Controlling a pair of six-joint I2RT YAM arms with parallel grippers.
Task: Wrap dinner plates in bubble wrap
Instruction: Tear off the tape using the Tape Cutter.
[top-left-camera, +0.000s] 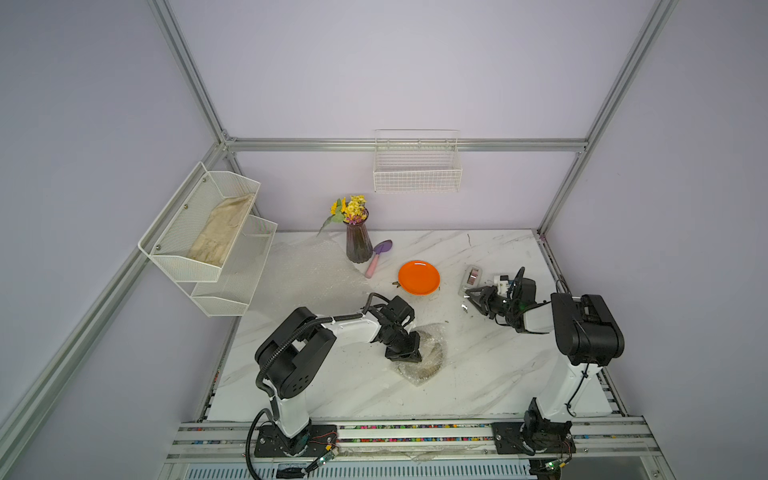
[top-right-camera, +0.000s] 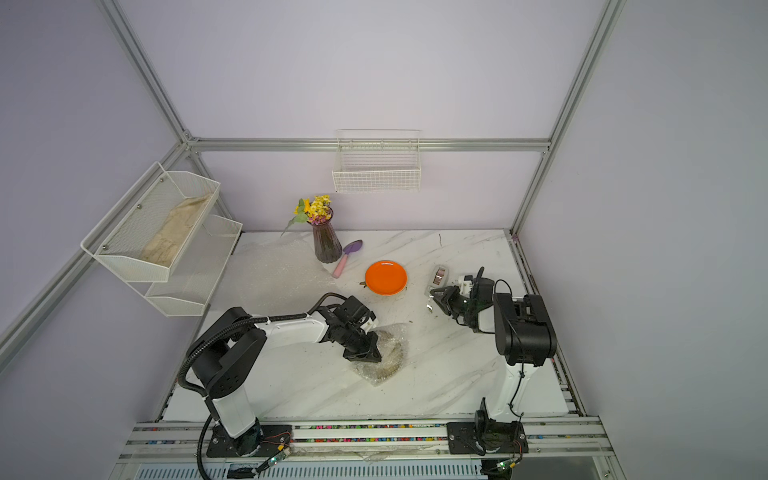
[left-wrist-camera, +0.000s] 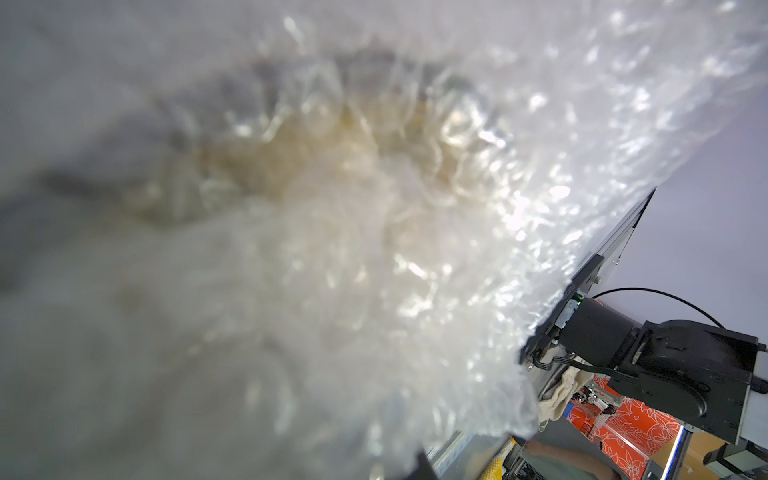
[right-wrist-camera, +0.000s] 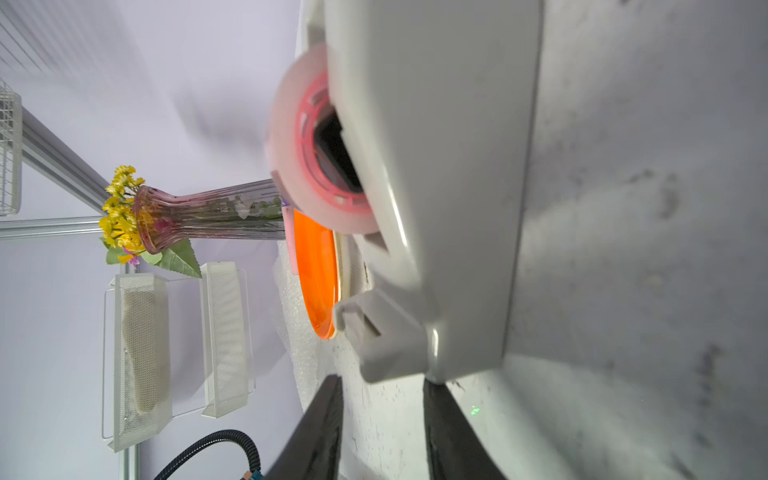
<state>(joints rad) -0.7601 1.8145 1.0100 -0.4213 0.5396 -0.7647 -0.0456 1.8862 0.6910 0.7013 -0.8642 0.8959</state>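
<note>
2 arms reach over your tabletop (top-left-camera: 478, 374). Your left claw (top-left-camera: 406, 354), angled down with jaws together, rests on the bubble wrap (top-left-camera: 438, 337) bundled round a dark-patterned plate (top-left-camera: 432, 366) at centre. Behind, the orange plate (top-left-camera: 419, 277) lies bare. Your right claw (top-left-camera: 466, 300), jaws apart, faces the tape dispenser (top-left-camera: 471, 277).

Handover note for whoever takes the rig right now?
Left gripper: shut, pressed onto the wrapped bundle; unclear whether it pinches wrap.
Right gripper: open, jaws apart at the end of the tape dispenser.
Done: patterned plate is inside the bundle, mid-table.
Left: orange plate is bare. Spare bubble wrap sheet lies flat beside the vase.
</note>
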